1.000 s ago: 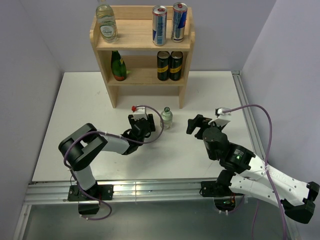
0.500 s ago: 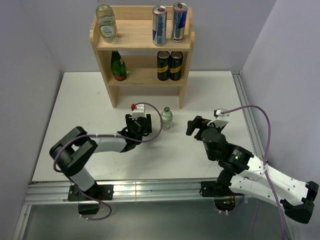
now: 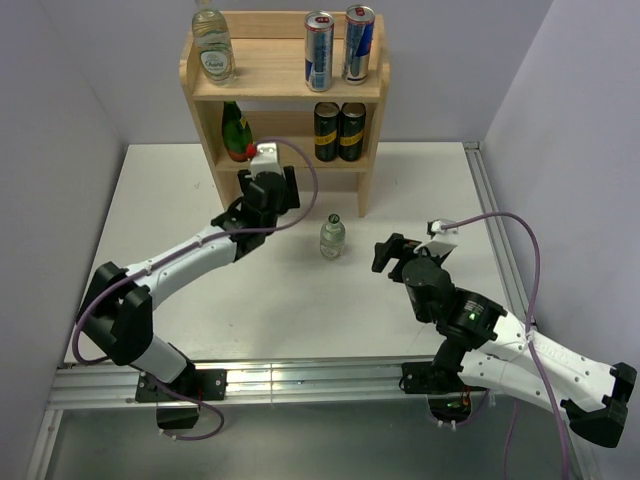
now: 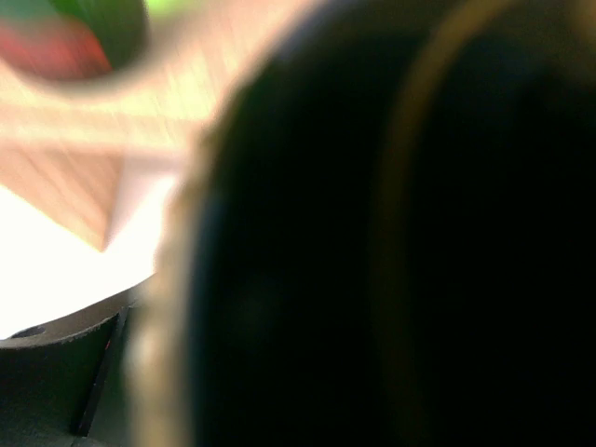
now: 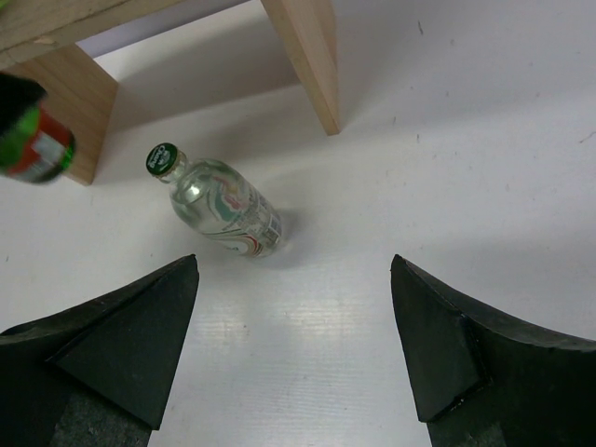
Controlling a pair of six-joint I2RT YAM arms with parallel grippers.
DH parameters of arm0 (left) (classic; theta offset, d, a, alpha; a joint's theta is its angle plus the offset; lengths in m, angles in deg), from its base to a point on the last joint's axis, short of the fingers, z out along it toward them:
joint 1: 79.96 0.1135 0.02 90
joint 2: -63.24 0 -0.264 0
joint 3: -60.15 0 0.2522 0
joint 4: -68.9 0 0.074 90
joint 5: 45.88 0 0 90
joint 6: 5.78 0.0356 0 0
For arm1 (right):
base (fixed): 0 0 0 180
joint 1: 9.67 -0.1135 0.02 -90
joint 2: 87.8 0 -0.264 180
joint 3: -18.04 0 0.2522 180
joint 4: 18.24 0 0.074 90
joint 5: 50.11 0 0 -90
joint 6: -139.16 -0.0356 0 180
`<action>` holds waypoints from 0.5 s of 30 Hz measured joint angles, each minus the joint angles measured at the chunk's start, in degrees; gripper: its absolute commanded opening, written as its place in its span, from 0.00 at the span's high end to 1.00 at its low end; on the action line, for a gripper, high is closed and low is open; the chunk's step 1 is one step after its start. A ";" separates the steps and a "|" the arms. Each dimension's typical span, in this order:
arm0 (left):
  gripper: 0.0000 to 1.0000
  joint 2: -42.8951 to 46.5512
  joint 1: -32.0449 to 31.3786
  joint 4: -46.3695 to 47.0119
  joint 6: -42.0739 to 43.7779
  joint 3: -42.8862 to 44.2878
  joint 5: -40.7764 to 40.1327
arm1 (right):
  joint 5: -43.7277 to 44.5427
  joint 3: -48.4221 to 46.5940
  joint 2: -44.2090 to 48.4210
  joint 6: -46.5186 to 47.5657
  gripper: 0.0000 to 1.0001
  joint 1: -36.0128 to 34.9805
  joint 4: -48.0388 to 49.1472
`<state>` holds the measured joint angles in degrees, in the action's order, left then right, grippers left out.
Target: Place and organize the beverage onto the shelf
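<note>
Two-tier wood shelf (image 3: 270,75) stands at far edge; clear bottle (image 3: 332,238) upright mid-tabletop; green bottle (image 5: 28,140) tilted aloft by a shelf leg.

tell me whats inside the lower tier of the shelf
A dark green bottle stands at the left and two dark cans at the right. They cover part of the tier's back, so anything behind them is hidden.

A dark shape (image 4: 372,233) fills the left wrist view, too blurred to identify; in the right wrist view a green bottle (image 5: 26,130) is cut off at the left edge
</note>
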<state>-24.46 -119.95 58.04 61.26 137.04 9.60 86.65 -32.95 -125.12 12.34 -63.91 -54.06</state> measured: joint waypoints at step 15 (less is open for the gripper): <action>1.00 -1.92 7.52 -7.52 4.50 19.91 5.40 | -0.17 1.81 -0.63 -0.63 0.09 0.00 1.22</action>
<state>-26.38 -112.43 50.52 65.76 156.96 15.00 86.47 -31.14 -125.75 11.71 -63.91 -52.84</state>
